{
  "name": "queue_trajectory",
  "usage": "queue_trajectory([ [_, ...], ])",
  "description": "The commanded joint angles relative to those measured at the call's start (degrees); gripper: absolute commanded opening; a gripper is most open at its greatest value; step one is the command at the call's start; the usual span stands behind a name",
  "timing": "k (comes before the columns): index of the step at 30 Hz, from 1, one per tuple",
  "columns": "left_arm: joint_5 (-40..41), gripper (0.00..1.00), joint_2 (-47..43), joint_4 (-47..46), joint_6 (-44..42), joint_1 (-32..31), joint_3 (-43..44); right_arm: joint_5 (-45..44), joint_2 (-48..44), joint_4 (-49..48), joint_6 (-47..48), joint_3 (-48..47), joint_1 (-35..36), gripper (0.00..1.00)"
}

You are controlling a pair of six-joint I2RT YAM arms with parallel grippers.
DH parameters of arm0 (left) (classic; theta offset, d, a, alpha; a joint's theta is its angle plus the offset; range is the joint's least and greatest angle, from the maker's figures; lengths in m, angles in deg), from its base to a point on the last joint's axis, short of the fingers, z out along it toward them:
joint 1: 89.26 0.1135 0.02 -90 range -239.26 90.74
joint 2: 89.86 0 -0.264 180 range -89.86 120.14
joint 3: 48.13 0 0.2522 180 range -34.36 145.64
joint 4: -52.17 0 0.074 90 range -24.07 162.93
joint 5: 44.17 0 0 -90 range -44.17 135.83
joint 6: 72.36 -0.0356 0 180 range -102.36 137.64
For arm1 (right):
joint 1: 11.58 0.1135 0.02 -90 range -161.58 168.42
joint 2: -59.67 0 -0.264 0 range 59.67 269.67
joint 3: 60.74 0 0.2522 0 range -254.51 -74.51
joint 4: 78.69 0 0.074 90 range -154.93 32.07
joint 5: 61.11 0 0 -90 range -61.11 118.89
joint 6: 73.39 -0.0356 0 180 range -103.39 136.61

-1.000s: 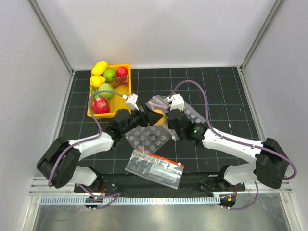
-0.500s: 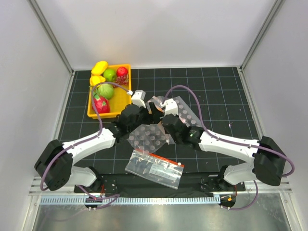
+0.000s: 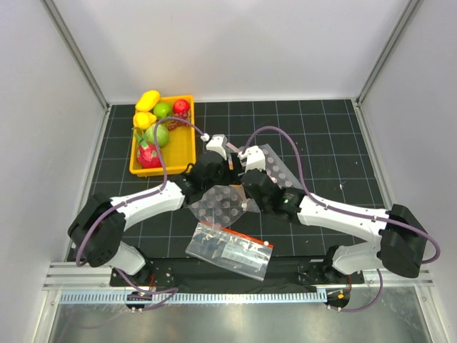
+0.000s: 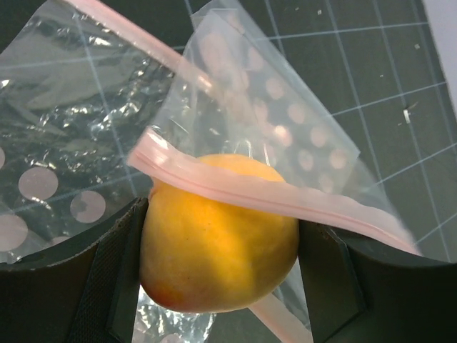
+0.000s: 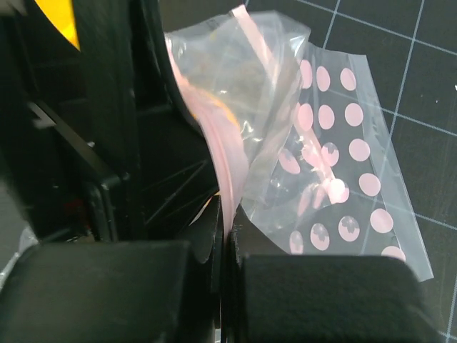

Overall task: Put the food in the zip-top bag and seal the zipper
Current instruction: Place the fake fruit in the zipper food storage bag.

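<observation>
Left claw (image 4: 221, 225) is spread wide around the orange peach (image 4: 211, 257), one finger on each flank. Right claw (image 5: 227, 236) is pinched tight on the zipper (image 4: 264, 191), holding that edge of the zip-top bag (image 5: 228, 64) up off the counter (image 3: 321, 136).

The key relation: the bag lies straight ahead of the left claw, and the zipper's long axis runs crosswise to that approach. One pink lip lies over the top of the peach and a second shows below it, so the fruit looks to be right at the mouth. The left arm is the nearer one and needs to push forward.

By count there is one peach in hand and at least six fruits in the yellow tray (image 3: 182, 143). There is one zip-top bag and one printed bag (image 3: 230, 250).
</observation>
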Motion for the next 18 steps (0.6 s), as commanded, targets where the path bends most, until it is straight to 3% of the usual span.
queue_trajectory([
  [1,1.86,0.02,-0.04,1.69,-1.18,-0.36,1.76,0.17,-3.56,-2.81,0.21,-0.74,0.34,0.01],
  [8,2.13,0.05,-4.34,1.08,0.75,-0.27,0.09,0.87,-1.55,-1.93,-0.40,-1.79,0.34,0.01],
  [18,3.00,0.03,-12.34,-9.29,4.27,-0.27,-7.37,4.12,-3.30,-3.33,-1.98,-0.65,0.17,0.01],
])
